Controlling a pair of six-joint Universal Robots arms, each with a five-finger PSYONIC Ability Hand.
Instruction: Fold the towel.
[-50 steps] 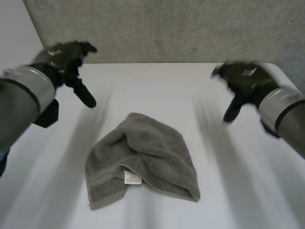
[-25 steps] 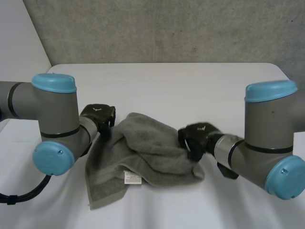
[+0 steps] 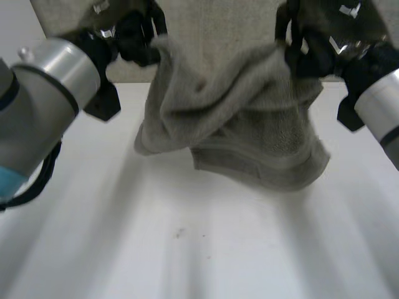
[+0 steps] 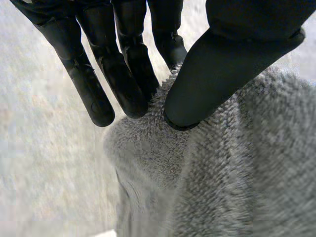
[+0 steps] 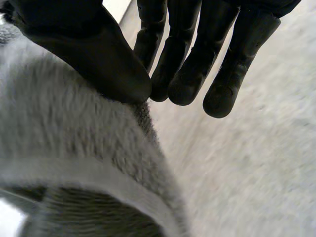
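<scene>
**Inspector:** Position of the towel?

**Assessor:** The grey towel is held up in the air between both hands. It sags in loose folds in front of the grey wall and hangs over the far part of the white table. Its top edge dips between the two grips. The banded hem hangs lowest on the right side. Whether that hem touches the table cannot be told.

**Inspector:** Left hand?

**Assessor:** The left hand is high at the far left, on the towel's upper left corner. In the left wrist view the thumb is pressed onto the pile. The fingers are straight and close together behind the cloth's edge. The cloth is pinched between thumb and fingers.

**Inspector:** Right hand?

**Assessor:** The right hand is high at the far right, on the upper right corner, about level with the left. In the right wrist view its thumb bears down on the towel's top edge. The fingers are straight and side by side. The edge is nipped between the thumb tip and the nearest finger.

**Inspector:** Arms?

**Assessor:** The left arm reaches up from the near left and the right arm from the right. Both are well apart, with the towel spanning the gap between their hands.
</scene>
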